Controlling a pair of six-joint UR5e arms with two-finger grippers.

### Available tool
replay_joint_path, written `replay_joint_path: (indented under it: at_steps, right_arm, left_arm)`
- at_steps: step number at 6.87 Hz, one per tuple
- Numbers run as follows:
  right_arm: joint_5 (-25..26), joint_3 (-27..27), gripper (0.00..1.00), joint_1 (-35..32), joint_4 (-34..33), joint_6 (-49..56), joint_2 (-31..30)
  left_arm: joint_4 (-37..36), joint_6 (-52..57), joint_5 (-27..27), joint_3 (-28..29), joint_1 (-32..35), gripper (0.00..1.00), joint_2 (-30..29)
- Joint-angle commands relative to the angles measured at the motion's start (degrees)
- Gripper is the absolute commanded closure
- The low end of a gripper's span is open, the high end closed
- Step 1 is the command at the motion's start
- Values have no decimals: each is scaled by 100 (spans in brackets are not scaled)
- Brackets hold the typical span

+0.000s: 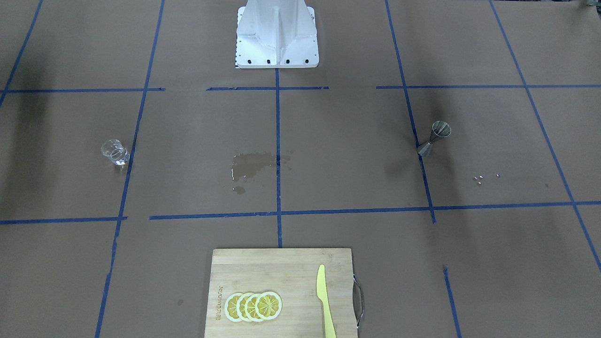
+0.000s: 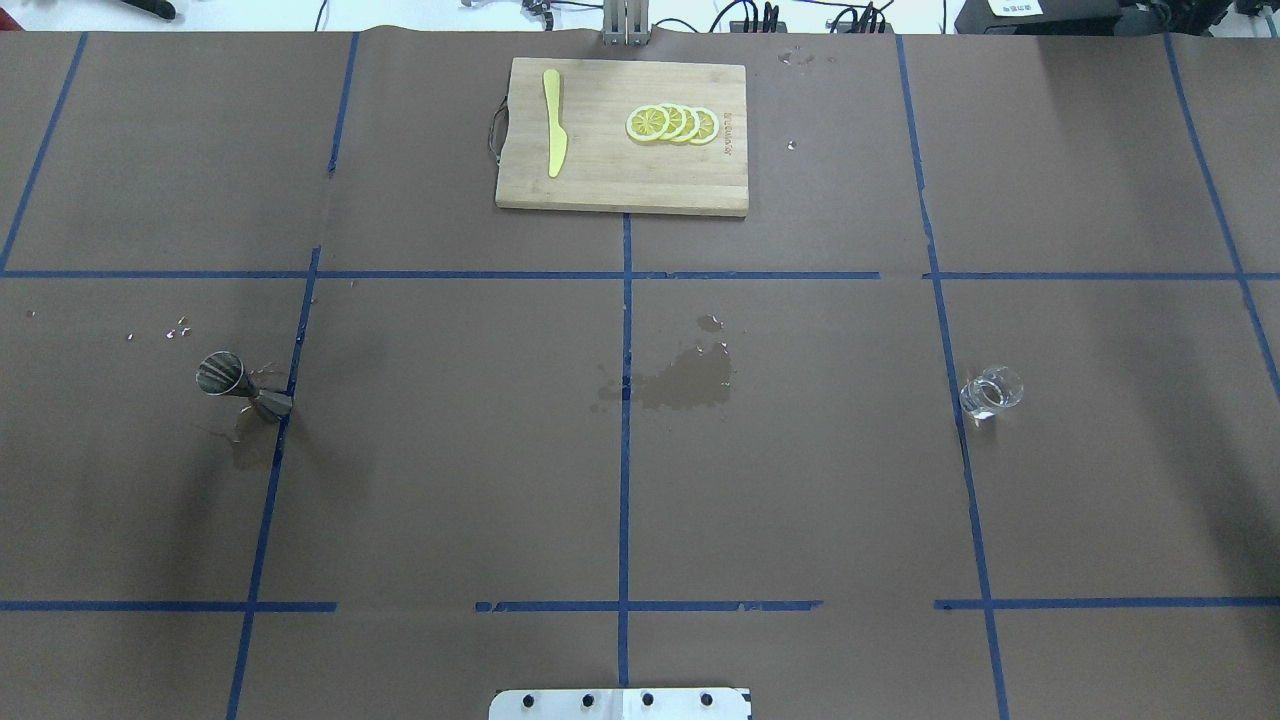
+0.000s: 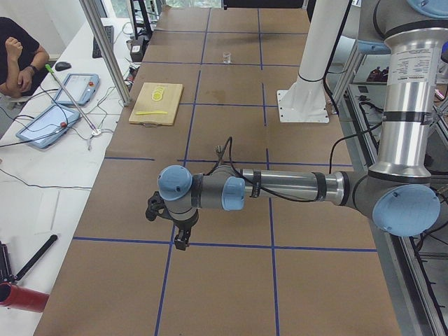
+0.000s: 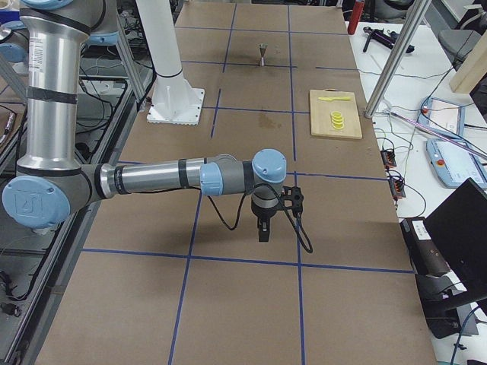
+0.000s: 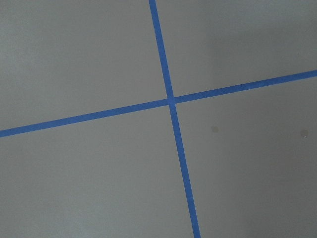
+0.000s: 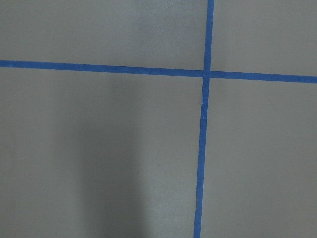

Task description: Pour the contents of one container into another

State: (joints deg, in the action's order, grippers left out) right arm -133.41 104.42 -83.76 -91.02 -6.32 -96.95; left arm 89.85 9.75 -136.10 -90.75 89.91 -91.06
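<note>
Two tools hang above the brown desk (image 2: 450, 480), the left tool (image 3: 180, 240) and the right tool (image 4: 263, 230), both pointing down; wide or narrow, I cannot tell. The clear glass cup (image 2: 990, 392) stands on the robot's right side, beside a blue tape line. The metal jigger (image 2: 243, 388) stands far off on the left side. A wet patch (image 2: 685, 385) lies between them.

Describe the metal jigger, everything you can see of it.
The jigger looks like silver-grey metal and is hourglass-shaped: two cones joined at a narrow waist. It stands upright on the brown paper with its upper cone open upward. Its base sits at a blue tape line, on the robot's left side. Nothing else touches it. Whether it holds liquid cannot be told.
</note>
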Motion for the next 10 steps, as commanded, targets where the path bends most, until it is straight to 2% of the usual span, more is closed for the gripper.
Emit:
replay_joint_path:
  at_steps: [1, 3, 6, 10]
  right_arm:
    - [-1, 0, 0, 9, 5, -1, 0]
    - [-1, 0, 0, 9, 5, -9, 0]
    - [-9, 0, 0, 18, 5, -9, 9]
    - [-88, 26, 0, 26, 14, -27, 35]
  left_arm:
    - [-3, 0, -13, -74, -9, 0, 0]
    - [-3, -17, -13, -284, -9, 0, 18]
    - [50, -18, -13, -268, -53, 0, 27]
    - [321, -201, -231, -776, -96, 0, 27]
